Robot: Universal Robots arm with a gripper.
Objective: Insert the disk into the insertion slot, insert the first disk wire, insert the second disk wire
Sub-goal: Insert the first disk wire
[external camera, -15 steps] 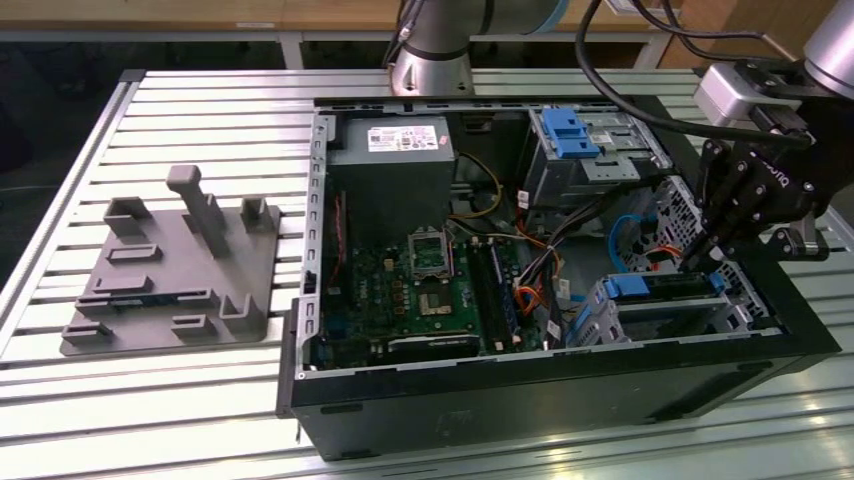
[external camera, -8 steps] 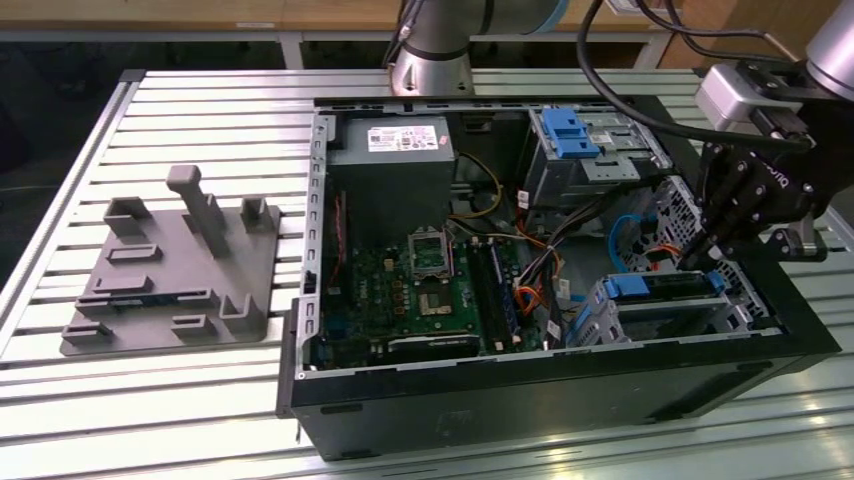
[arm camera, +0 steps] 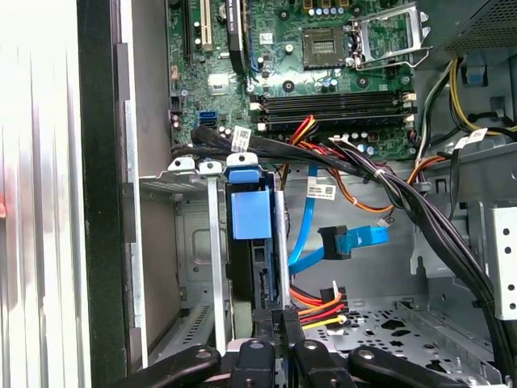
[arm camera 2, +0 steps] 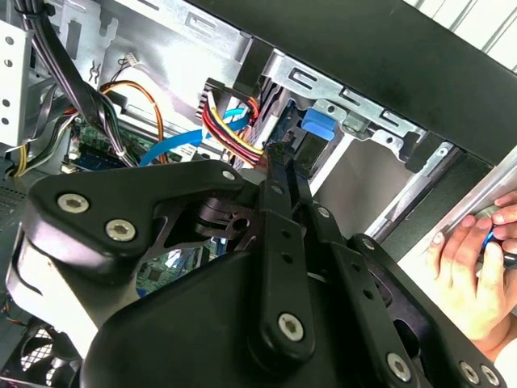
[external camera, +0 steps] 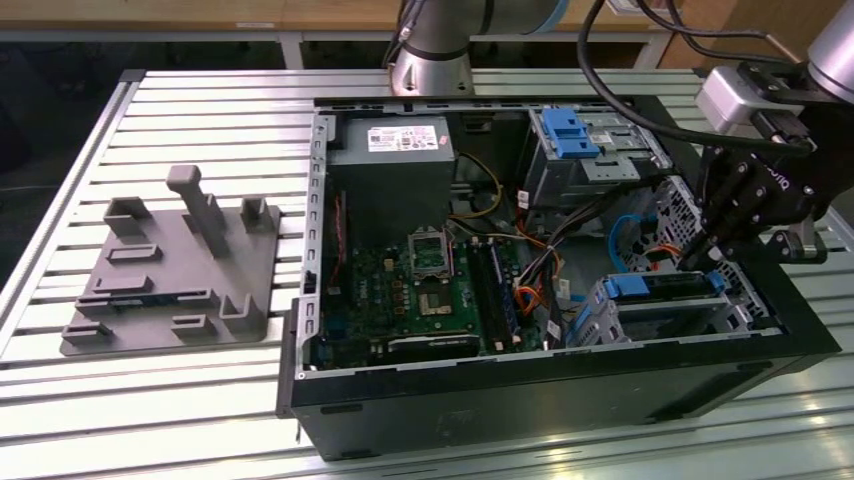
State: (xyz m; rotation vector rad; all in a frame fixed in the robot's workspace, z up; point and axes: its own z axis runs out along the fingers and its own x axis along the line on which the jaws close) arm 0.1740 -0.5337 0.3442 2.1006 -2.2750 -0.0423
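Disk (arm camera: 249, 212) sits inside insertion slot (arm camera: 190, 242); hand (arm camera: 276, 323) fingers pinched together, tips at its end. Plugs of first disk wire (arm camera: 319, 305) & second disk wire (arm camera: 303, 222) hang free inside PC case (external camera: 534, 385).

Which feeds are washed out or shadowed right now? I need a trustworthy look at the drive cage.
Exterior view: light glares off the slatted table, and the computer case interior reads much darker. First wrist view: the table strip is washed out white, but the disk and the insertion slot are evenly lit. Second wrist view: the dark body of the gripper blocks the lower half.
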